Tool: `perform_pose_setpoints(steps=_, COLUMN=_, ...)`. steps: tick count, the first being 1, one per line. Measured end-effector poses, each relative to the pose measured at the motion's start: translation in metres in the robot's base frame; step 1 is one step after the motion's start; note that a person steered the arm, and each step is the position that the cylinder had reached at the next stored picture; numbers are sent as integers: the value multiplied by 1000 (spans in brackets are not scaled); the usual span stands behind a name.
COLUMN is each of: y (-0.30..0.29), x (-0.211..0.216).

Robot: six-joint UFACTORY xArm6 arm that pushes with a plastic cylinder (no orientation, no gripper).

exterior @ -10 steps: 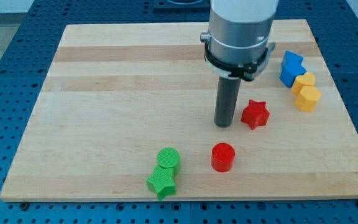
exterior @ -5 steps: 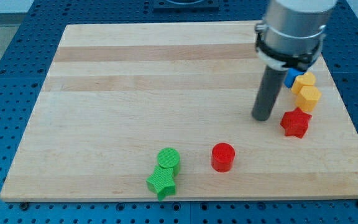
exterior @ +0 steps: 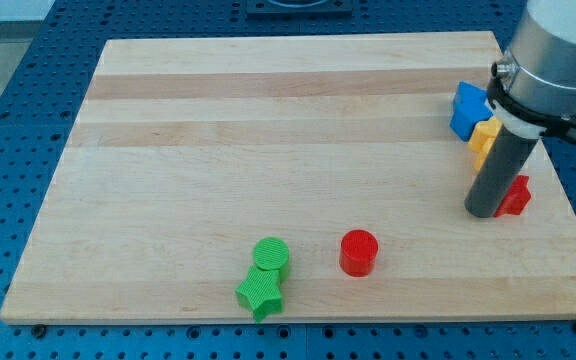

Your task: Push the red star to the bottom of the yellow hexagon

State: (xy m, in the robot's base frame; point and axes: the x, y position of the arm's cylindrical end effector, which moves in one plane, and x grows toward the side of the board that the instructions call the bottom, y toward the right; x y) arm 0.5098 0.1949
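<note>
The red star [exterior: 516,195] lies near the view's right edge of the wooden board, partly hidden behind my rod. My tip [exterior: 485,211] rests on the board, touching the star's left side. The yellow hexagon is mostly hidden behind the rod; only a yellow block edge [exterior: 483,137] shows just above the star, so I cannot tell which yellow block it is.
A blue block [exterior: 468,108] sits at the view's upper right, touching the yellow one. A red cylinder [exterior: 358,251] stands at bottom centre. A green cylinder [exterior: 271,255] and a green star [exterior: 259,292] touch each other at its left. The board's right edge [exterior: 558,180] is close to the star.
My tip has swept to the view's right and slightly down, pushing the red star from the board's middle right to below the yellow blocks. The rod now covers most of the yellow blocks.
</note>
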Motion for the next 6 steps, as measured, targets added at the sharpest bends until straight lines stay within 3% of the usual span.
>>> perform_pose_setpoints(steps=2, y=23, x=35)
perform_pose_setpoints(steps=6, y=51, x=2)
